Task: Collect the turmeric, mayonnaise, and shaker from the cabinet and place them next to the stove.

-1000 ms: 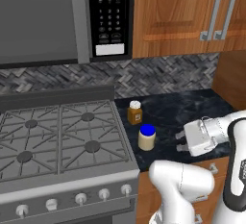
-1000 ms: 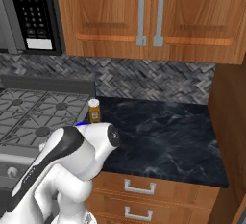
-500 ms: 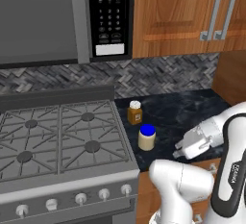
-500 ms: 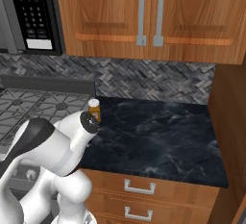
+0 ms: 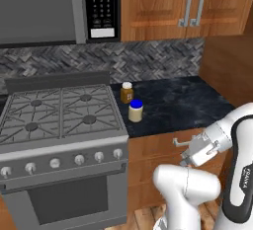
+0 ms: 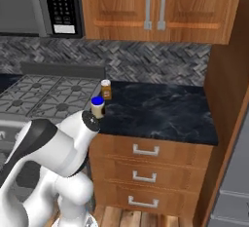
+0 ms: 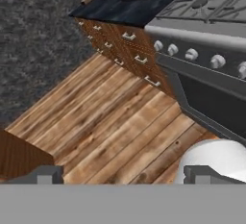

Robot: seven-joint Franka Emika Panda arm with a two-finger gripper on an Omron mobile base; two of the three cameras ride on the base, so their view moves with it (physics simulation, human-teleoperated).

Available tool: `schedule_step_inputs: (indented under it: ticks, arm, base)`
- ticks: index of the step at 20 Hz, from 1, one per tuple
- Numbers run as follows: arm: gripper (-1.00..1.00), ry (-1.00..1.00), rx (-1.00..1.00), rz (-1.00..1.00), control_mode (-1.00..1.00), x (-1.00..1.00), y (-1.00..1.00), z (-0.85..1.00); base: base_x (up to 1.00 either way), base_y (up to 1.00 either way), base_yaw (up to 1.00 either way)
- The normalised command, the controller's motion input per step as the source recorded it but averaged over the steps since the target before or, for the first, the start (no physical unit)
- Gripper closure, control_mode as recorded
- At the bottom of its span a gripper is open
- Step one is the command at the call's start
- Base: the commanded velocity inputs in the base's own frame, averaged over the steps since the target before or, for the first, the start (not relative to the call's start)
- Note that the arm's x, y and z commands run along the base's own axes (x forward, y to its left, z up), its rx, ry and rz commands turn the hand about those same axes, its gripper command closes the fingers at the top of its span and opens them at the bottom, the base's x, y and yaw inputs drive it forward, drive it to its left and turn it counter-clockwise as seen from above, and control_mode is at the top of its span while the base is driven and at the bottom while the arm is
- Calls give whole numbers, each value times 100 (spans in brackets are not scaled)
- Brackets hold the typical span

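We count 2 jars by the stove now: 1 turmeric at the back and 1 mayonnaise in front, both standing up on the dark counter, just beside the stove's right edge and close together, maybe not touching. So 2 of 3 look done. We see 0 shaker so far, and no open shelf either. Our gripper hangs low in front of the drawers, away from the jars. Its fingers are spread wide w/ nothing in them. In the hand view it points down at the wood floor. Next we prob. need to turn, find the shelf, and grab the shaker.
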Motion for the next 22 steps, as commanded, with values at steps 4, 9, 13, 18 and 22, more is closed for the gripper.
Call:
schedule_step_inputs:
  ticks: [4,9,13,18,22]
  arm:
    - [-100,0,0,0,100,0,0,0]
    - [-100,0,0,0,100,0,0,0]
    - [-100,0,0,0,100,0,0,0]
    - [-100,0,0,0,100,0,0,0]
    - [-100,0,0,0,100,0,0,0]
  base:
    - [-88,0,-38]
    - [-29,0,-64]
    - [0,-1,-73]
    - [0,0,-75]
    - [0,-6,-75]
